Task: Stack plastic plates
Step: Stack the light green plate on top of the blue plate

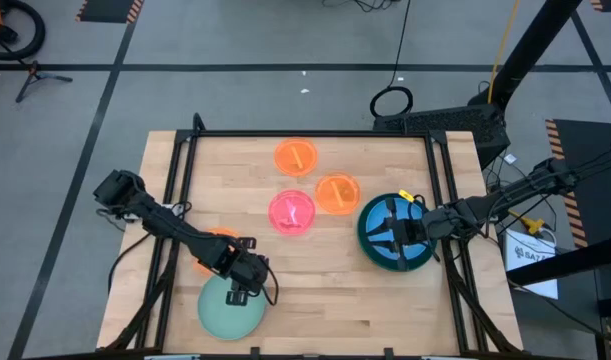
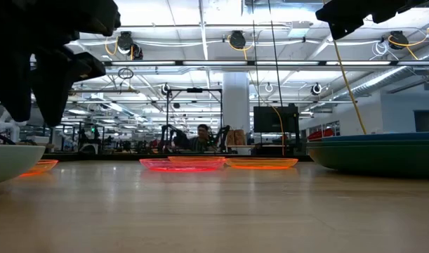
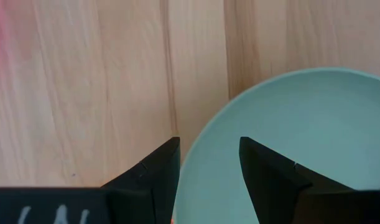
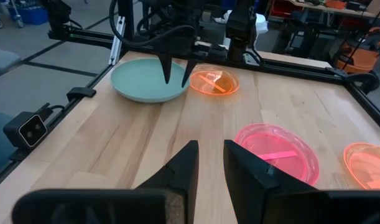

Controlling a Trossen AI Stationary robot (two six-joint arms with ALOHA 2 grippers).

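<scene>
The left gripper point(image 1: 247, 290) hangs at the lower left of the high view, directly over the upper rim of the mint plate point(image 1: 228, 310), which sits on the wooden surface point(image 1: 325, 290) near the bottom edge. Its fingers point(image 3: 160, 168) are spread apart and hold nothing, and in the left wrist view the plate's rim runs right between them.

To do this step well, the gripper should probably drop straight down so one finger lands inside the rim and the other outside, then clench on the lip only. Lifting with the plate kept level would stop it from swinging or slipping.

An orange plate point(image 1: 213, 246) lies partly hidden under the left arm, just above the mint one. Two more orange plates point(image 1: 295, 157) sit in the upper middle of the high view, with the pink plate point(image 1: 292, 212) below the upper one and to the lower left of the other.

At the right, the right gripper point(image 1: 393, 233) hovers over a stack with a blue plate point(image 1: 400, 225) nested in a dark green plate point(image 1: 368, 244). Its fingers point(image 4: 185, 163) are slightly parted and empty.

That stack looks like the likely target for the mint plate. No brand name or label can be read on the plates. A white sheet at the far right edge carries print too small to make out.
</scene>
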